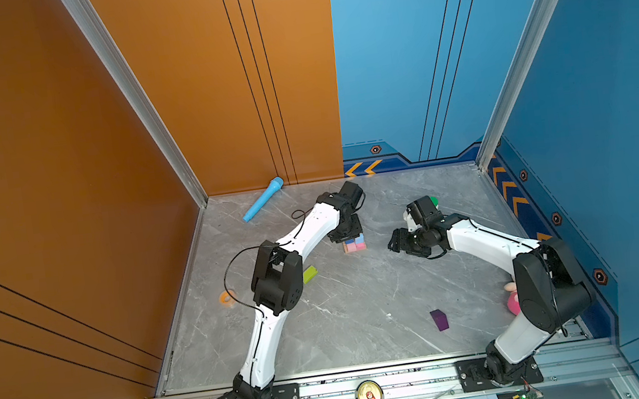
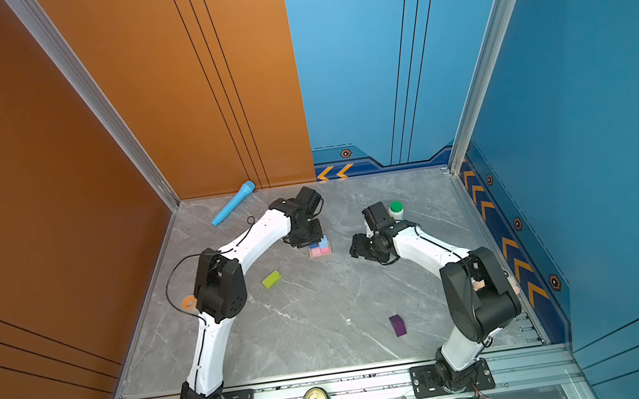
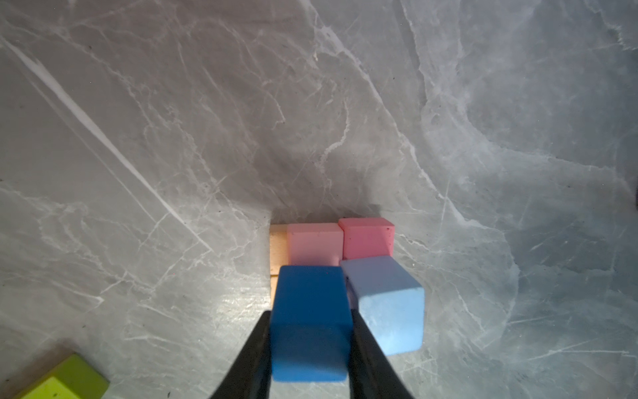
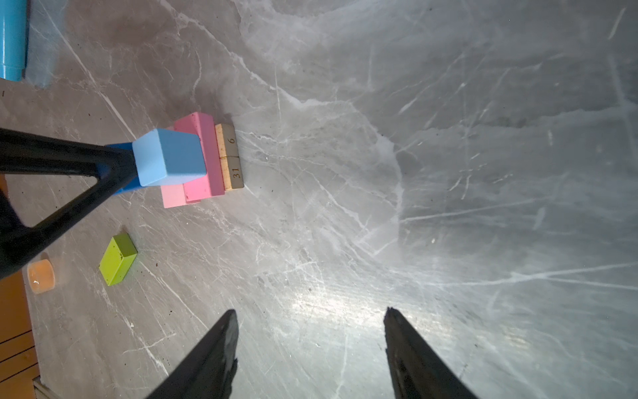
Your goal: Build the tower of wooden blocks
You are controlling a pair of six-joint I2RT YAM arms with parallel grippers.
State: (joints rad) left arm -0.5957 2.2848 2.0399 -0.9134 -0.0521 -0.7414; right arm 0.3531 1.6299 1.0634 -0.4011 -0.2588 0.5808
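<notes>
Two pink bars point(image 3: 314, 243) lie on tan bars point(image 4: 230, 155) in the tower point(image 2: 320, 246). My left end effector point(image 3: 309, 314) is grasping the dark-blue cube point(image 3: 310, 345) over them, just beside the light-blue cube point(image 3: 386, 304). My right end effector point(image 4: 310, 311) is released at 3 o'clock from the tower. On the surface point(image 2: 324, 313), the lime-green bar point(image 2: 271, 279) lies at 8 o'clock and the purple block point(image 2: 397, 325) at 5 o'clock.

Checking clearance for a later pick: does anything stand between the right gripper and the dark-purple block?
Nothing visible does. In both top views only bare table lies between the open right gripper and the dark-purple block, which lies on its own, touching no other thing.
</notes>
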